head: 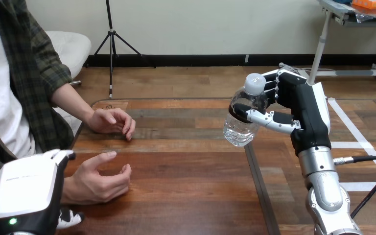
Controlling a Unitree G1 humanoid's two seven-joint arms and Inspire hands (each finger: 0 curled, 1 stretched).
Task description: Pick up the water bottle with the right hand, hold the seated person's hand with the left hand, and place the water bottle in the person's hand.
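My right hand (303, 105) is shut on a clear water bottle (245, 115) with a grey cap, holding it tilted above the middle of the wooden table (186, 191). At the lower left my left hand (27, 188) sits at the wrist of the person's nearer hand (98, 178). It is open: its fingertips show above that wrist and its thumb below it. The person's nearer hand rests on the table, half open, with its fingers pointing toward the bottle, about a forearm's length away from it.
The person's farther hand (110, 121) lies loosely curled on the table near the far left corner. A dark seam (257, 186) runs down the tabletop below the bottle. A cable (372, 181) loops beside my right forearm.
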